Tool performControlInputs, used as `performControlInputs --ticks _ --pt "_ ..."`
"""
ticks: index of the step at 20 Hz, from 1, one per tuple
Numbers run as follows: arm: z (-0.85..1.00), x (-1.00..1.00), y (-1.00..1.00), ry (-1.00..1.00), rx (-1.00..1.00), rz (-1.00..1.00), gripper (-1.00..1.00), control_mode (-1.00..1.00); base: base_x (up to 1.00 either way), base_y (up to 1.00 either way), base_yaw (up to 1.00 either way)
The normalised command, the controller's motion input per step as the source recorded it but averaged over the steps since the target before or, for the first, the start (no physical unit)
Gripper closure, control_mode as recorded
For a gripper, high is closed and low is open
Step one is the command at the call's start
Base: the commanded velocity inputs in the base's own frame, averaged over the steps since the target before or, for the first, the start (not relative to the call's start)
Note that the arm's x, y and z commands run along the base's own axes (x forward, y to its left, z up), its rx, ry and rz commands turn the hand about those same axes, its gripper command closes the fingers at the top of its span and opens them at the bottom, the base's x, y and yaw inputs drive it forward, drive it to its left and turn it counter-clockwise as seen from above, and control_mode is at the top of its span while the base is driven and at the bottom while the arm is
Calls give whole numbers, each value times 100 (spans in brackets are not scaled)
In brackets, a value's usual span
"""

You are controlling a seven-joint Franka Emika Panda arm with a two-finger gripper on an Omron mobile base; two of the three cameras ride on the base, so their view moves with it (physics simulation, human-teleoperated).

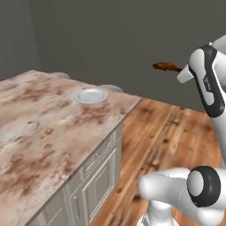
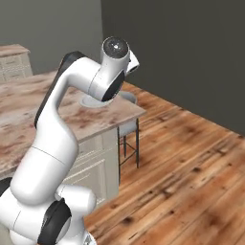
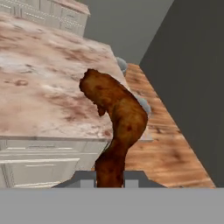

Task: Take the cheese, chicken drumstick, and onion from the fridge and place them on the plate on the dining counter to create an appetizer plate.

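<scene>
In front of the dining counter (image 1: 39,128), chicken drumstick (image 3: 116,127) juts lengthwise from tool (image 3: 109,179)

Chicken drumstick (image 3: 114,122): thin end hidden between the gripper (image 3: 109,177) tips in the hand view; in the left base view its near end was covered by the white hand.

Plate (image 2: 88,102): largely hidden behind the arm in the right base view.

Dining counter (image 1: 39,132): cut off by the left and bottom edges of the left base view.

Stools (image 1: 110,88): 2 grey seats, mostly hidden behind the counter's far edge.
</scene>
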Motion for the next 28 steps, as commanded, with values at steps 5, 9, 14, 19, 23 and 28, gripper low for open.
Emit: performControlInputs --ticks 5,9,14,19,23,28 --pt "0 0 0 0 0 0 100 100 68 -96 33" --pt "0 0 0 0 0 0 100 100 2 -100 36" --pt "0 0 0 0 0 0 100 100 1 -100 36" --pt "0 0 0 0 0 0 100 100 44 -100 35" --pt "0 0 0 0 0 0 100 100 76 -100 37" --pt "0 0 0 0 0 0 100 100 91 -99 42"
